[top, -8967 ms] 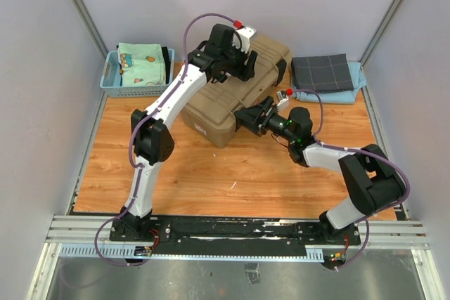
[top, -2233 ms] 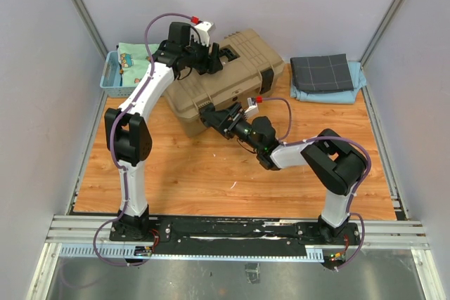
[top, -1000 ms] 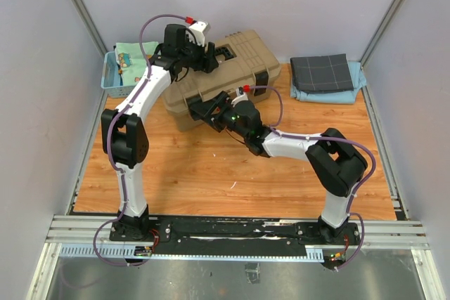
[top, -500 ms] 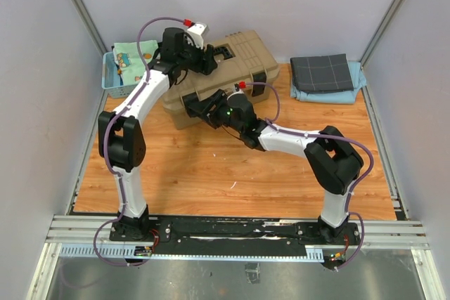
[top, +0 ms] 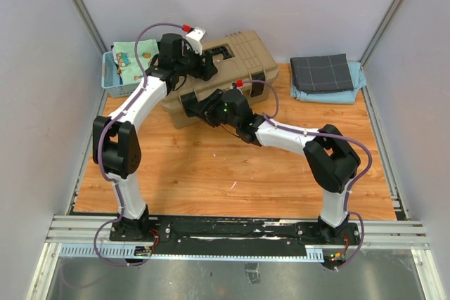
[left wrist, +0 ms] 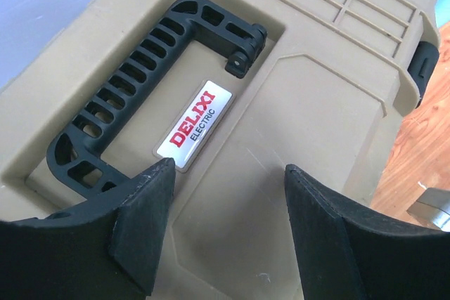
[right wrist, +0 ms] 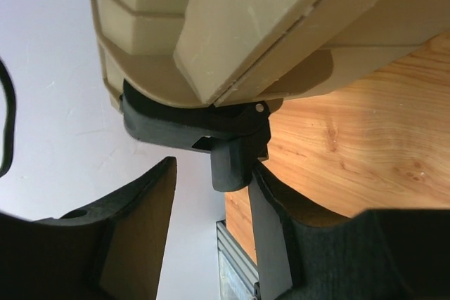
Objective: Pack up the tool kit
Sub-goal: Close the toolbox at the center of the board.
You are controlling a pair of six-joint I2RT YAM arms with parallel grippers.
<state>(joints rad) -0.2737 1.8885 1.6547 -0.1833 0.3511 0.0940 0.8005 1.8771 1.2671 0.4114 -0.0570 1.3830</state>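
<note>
- The toolbox (top: 242, 61) sits closed at the back of the table (top: 211, 180), left of centre, with its left end near the blue basket (top: 116, 79).
- Compared with nine seconds earlier, the toolbox lies farther left and is turned. Both arms have followed it leftward.
- The left gripper (left wrist: 228, 173) hangs over the lid, fingers spread and gripping nothing. It is beside the recessed black handle (left wrist: 151, 82) and the label (left wrist: 195, 124).
- The right gripper (right wrist: 211, 173) is at nearly the same place along the front wall as a second ago.
- Its fingers straddle the black latch (right wrist: 235, 156). One finger (right wrist: 271, 237) is against the latch and the other stands apart, so the latch is not clamped.
- The folded dark cloth (top: 322, 72) is unchanged at the back right.
</note>
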